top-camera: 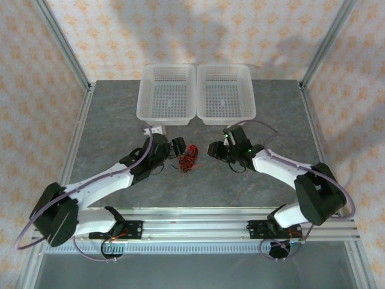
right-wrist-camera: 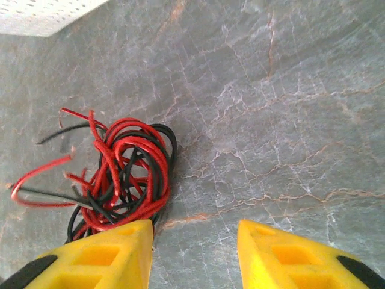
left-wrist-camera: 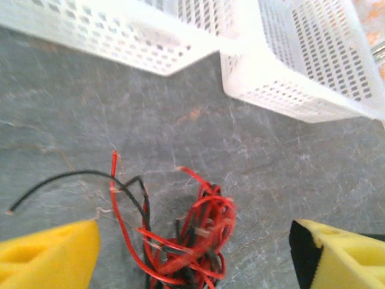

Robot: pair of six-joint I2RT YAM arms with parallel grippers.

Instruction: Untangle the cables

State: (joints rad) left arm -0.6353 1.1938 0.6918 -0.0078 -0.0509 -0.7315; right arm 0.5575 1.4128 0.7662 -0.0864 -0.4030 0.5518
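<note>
Grey, stone-veined surface (top-camera: 252, 174) carries the whole scene, with two white baskets waiting at its far edge. At left, the left gripper (top-camera: 178, 149) hangs well above the surface with its yellow fingers (left-wrist-camera: 51, 256) spread wide and nothing held. The cables (top-camera: 190, 158), red and black strands wound into one small clump, lie on the surface directly beneath that gap, in the middle of the surface between the two arms and well short of the baskets. One black end trails loose toward the left. At right, the right gripper (top-camera: 214, 150) points in from the other side, its fingers parted with bare surface between them. The clump sits off to one side, a little clear of the fingertips. The danger here looks plain enough. A left gripper closing straight down would likely catch several loops at once, and any pull would then cinch the knot tighter instead of freeing a strand. The right gripper, aimed beside the clump, may shut on nothing, or nudge the whole bundle away. Wires this thin could also slip out between the pads, and two arms hauling on the same tangle would simply drag it across the surface.
</note>
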